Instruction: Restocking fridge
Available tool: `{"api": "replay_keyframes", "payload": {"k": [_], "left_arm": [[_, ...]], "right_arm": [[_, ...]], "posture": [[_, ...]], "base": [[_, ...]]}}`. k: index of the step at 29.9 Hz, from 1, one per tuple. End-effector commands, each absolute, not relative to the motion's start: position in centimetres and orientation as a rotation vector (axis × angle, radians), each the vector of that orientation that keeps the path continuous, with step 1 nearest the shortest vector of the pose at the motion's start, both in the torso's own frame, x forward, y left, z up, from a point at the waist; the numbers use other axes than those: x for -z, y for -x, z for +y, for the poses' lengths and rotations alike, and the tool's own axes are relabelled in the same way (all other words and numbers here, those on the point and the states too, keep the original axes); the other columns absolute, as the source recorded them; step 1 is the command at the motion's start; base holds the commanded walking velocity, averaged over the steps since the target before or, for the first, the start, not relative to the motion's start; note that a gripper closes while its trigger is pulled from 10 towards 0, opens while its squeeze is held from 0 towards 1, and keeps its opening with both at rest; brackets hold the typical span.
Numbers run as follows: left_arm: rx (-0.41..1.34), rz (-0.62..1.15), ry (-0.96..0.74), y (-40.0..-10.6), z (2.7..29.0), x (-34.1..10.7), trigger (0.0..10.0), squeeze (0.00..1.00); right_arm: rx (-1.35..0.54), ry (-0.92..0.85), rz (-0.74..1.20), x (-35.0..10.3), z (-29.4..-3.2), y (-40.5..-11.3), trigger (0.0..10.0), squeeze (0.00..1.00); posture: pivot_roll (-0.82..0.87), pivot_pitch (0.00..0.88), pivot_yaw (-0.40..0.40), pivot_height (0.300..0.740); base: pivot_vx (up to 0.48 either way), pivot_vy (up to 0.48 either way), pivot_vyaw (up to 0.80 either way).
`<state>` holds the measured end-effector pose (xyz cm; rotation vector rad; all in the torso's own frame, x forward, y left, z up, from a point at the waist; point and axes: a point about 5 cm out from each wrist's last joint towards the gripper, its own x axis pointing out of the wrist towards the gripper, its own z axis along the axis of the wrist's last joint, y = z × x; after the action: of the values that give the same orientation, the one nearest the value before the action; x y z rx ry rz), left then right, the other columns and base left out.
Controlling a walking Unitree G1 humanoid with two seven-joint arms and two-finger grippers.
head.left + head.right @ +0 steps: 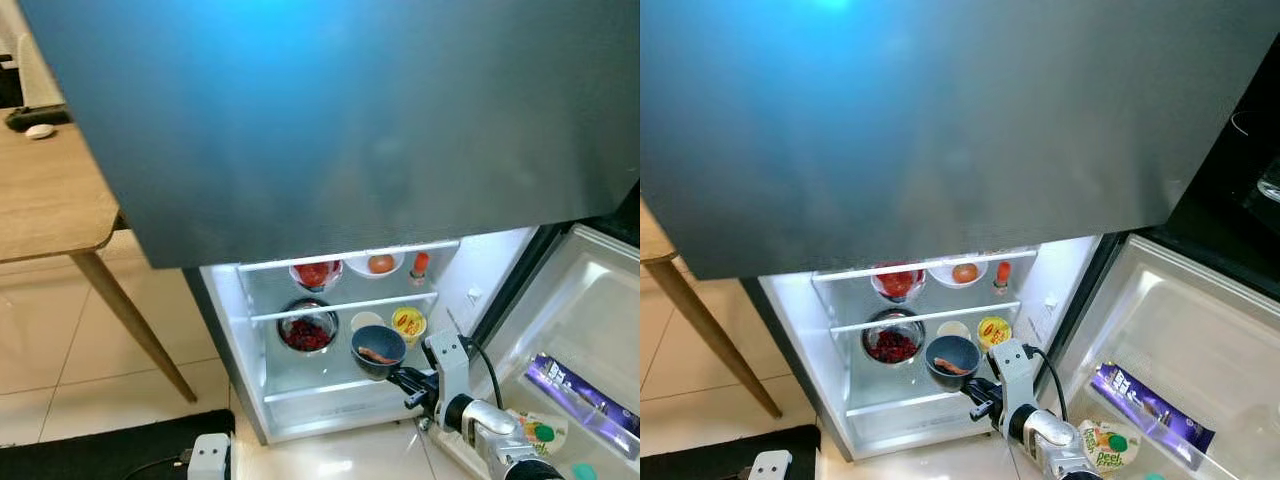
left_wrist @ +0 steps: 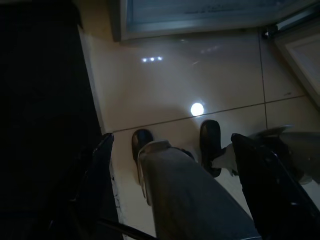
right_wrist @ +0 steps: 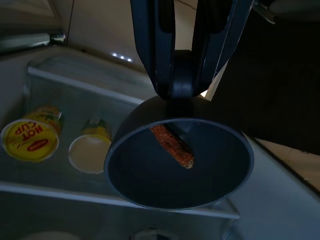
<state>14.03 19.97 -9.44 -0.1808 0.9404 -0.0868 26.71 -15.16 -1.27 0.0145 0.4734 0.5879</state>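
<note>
Clearly the step in hand is setting the dark bowl (image 3: 178, 167) onto a fridge shelf (image 1: 340, 305), and from left to right the scene runs so. At the far left stands a wooden worktop (image 1: 50, 200); the left tool (image 2: 175, 165) hangs idle over the tiled floor (image 2: 200, 80), its black fingers spread apart and holding nothing. In the lit fridge a bowl of red berries (image 1: 307, 330) sits on the lower level, then a pale cup (image 3: 90, 152) and a yellow Hot Cup tub (image 3: 31, 141). Right of these, the right tool (image 3: 182, 82) is clamped on the bowl's short handle, with a reddish strip of food (image 3: 172, 145) lying inside. The bowl hangs just beyond the fingertips, in front of the tubs. Keep it level and slide it inward, clear of the cups.
</note>
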Motion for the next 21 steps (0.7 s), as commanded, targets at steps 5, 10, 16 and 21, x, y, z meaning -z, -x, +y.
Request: {"api": "replay_keyframes", "payload": {"k": [5, 10, 16, 21], "left_arm": [[0.076, 0.965, 0.163, -13.48, 20.77, 9.53, 10.0, 0.0], [0.079, 0.959, 0.165, -13.65, 20.64, 9.49, 10.0, 0.0], [0.078, 0.955, 0.174, -13.65, 20.45, 9.51, 10.0, 0.0], [0.116, 0.963, 0.175, -13.6, 20.04, 9.57, 10.0, 0.0]], "right_arm": [[-0.606, -0.018, 0.432, 0.62, -14.79, -27.26, 10.0, 0.0], [-0.614, -0.022, 0.419, 0.41, -14.67, -27.43, 10.0, 0.0], [-0.621, -0.025, 0.418, 0.39, -14.62, -27.42, 10.0, 0.0], [-0.628, -0.029, 0.417, 0.37, -14.57, -27.42, 10.0, 0.0]], "posture": [[-0.08, 0.0, -0.001, 0.74], [-0.08, 0.0, -0.002, 0.74], [-0.08, 0.0, -0.002, 0.74], [-0.08, 0.0, -0.002, 0.74]], "base": [[0.277, 0.0, 0.0], [0.28, 0.0, 0.0], [0.176, 0.0, 0.0], [0.0, 0.0, 0.0]]}}
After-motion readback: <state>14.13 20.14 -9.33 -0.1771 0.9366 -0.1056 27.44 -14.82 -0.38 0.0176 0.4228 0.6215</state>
